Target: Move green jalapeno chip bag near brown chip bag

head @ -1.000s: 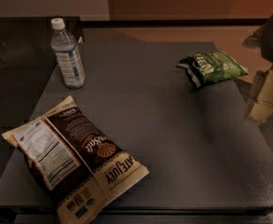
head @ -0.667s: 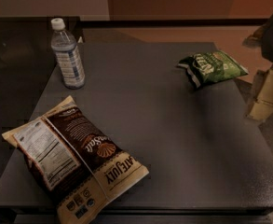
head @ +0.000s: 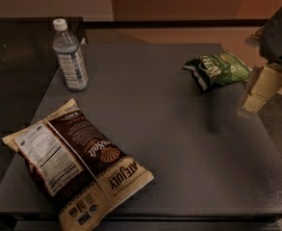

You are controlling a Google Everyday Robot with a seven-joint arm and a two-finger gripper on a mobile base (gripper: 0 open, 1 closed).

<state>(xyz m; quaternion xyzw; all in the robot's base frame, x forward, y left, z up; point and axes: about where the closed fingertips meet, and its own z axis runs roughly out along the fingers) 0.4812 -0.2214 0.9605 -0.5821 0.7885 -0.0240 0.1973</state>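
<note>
The green jalapeno chip bag (head: 217,70) lies flat at the far right of the dark table (head: 179,143). The brown chip bag (head: 78,160), large, dark brown and cream with a white nutrition label, lies at the front left. My gripper (head: 258,93) hangs at the right edge of the view, just right of and slightly nearer than the green bag, with its cream-coloured finger (head: 262,88) pointing down. It holds nothing that I can see.
A clear water bottle (head: 70,57) with a white cap stands upright at the far left of the table. The table's right edge runs just under my gripper. A tan floor lies beyond the table.
</note>
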